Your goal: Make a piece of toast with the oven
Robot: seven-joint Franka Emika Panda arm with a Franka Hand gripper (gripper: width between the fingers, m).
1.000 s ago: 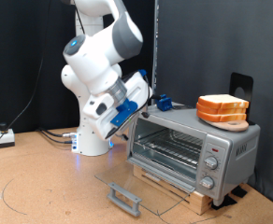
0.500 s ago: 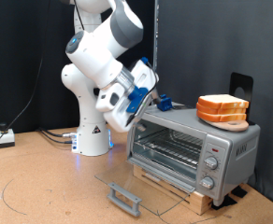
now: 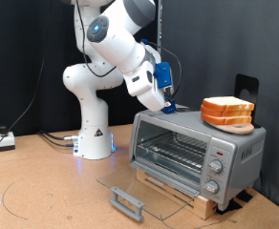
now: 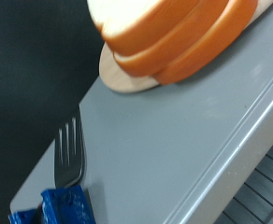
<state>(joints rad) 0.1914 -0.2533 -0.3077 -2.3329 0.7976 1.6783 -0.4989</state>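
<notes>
The oven (image 3: 192, 143) stands at the exterior view's right with its glass door (image 3: 144, 186) folded down flat and its wire rack (image 3: 173, 153) bare. A stack of thick bread slices (image 3: 226, 112) sits on a round wooden plate on the oven's top; it also shows in the wrist view (image 4: 174, 33). No single thin slice shows. My gripper (image 3: 168, 103) hangs just above the top's left end, next to a blue-handled fork (image 4: 69, 154) lying there. No fingers show in the wrist view, and nothing shows between them.
The door's grey bar handle (image 3: 128, 200) sticks out over the table top in front of the oven. The robot's white base (image 3: 94, 134) stands to the exterior view's left of it. Knobs (image 3: 216, 164) are on the oven's right panel. Cables lie at the far left.
The arm has swung up and to the exterior view's right, from beside the oven's left wall to above its top's left end. The oven and bread have not moved.
</notes>
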